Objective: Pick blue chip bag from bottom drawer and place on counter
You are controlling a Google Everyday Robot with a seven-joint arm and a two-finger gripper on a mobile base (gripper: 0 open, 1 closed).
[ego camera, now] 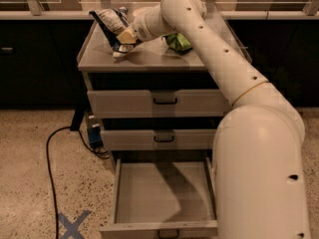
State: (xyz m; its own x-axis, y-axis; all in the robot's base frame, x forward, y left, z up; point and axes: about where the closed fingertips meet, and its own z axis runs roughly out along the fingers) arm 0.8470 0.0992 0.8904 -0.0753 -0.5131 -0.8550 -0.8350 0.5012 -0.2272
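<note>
Blue chip bag gripped over the counter, not yet released.
Nearest me, the bottom drawer (pixel 160 228) stands open with nothing in it. Above the counter's (pixel 159 62) front-left part, my gripper (pixel 124 37) is clamped on the blue chip bag (pixel 109 23), which tilts toward the left edge. Released like this, I judge it could topple off that edge. The green chip bag (pixel 178 42) lies farther back.
</note>
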